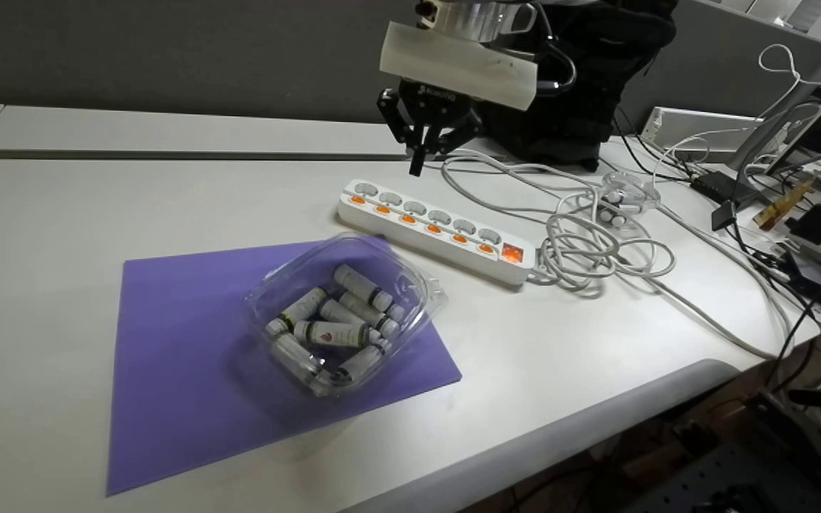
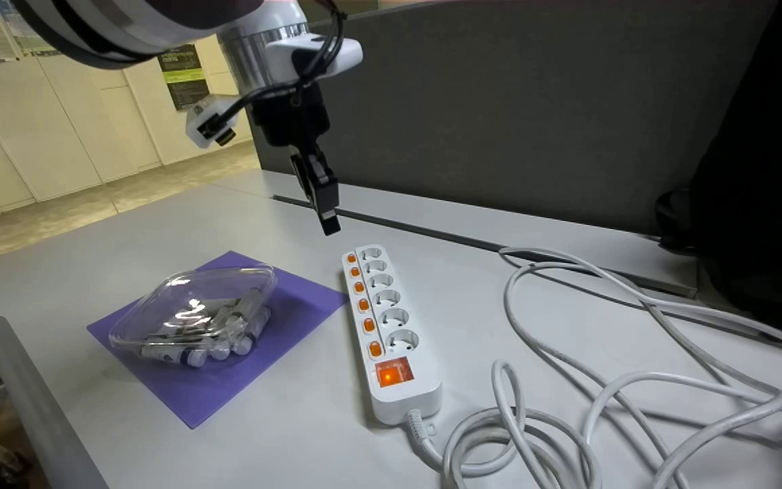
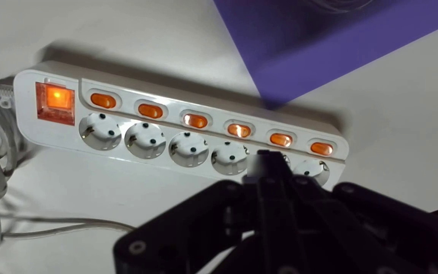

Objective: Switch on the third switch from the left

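The long white power strip (image 1: 446, 246) lies on the table and shows in both exterior views (image 2: 391, 370) and the wrist view (image 3: 165, 182). The third switch from the left (image 1: 408, 219) is a small orange rocker, third from the cable-free end; it also shows in an exterior view (image 2: 358, 287) and in the wrist view (image 3: 239, 130). Its on or off position cannot be told. My gripper (image 1: 417, 165) is shut, with nothing seen in it, pointing down above the table beyond the strip (image 2: 328, 221). In the wrist view its tips (image 3: 271, 158) cover part of a socket near the cable-free end.
A large lit orange switch (image 2: 394, 372) sits at the cable end. White cable coils (image 1: 581, 246) lie beside it. A clear plastic box with several small bottles (image 1: 339, 320) stands on a purple sheet (image 1: 175, 356) near the strip. A grey partition (image 2: 533, 122) stands behind the table.
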